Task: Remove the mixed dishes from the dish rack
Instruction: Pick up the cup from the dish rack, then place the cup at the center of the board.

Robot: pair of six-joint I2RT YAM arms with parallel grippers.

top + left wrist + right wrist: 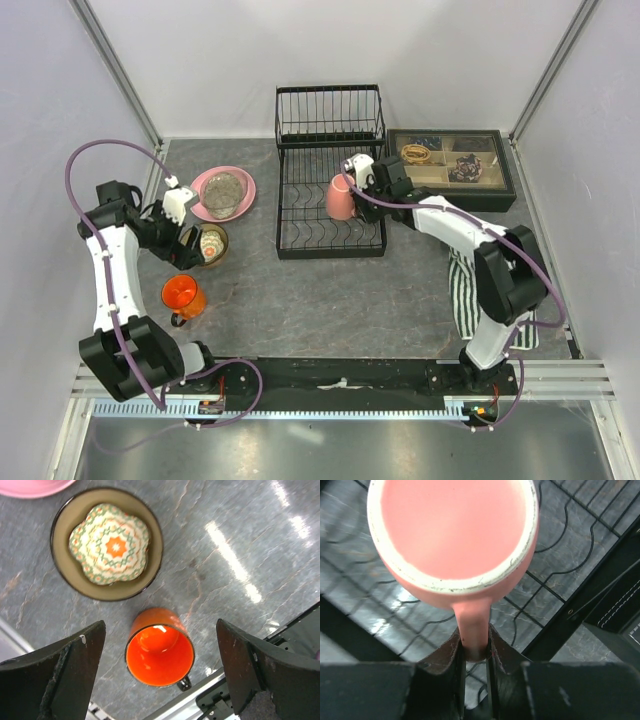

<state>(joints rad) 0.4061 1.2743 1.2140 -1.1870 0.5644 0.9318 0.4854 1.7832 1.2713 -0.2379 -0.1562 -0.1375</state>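
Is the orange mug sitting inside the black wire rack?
No, the orange mug stands on the grey table near the left arm, well to the left of the dish rack.

Grey marbled worktop (330, 300): black dish rack (330, 254) at the far middle, dark tray (500, 203) toward the far right corner, striped cloth (462, 290) by the right edge; pink plate (246, 190), brown bowl (222, 240) and orange mug (182, 295) along the left.

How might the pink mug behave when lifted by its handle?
The pink mug looks rigid, probably ceramic, so likely breakable. The right gripper pinches only the thin handle, so it may swing or twist. Its smooth surface could slip.
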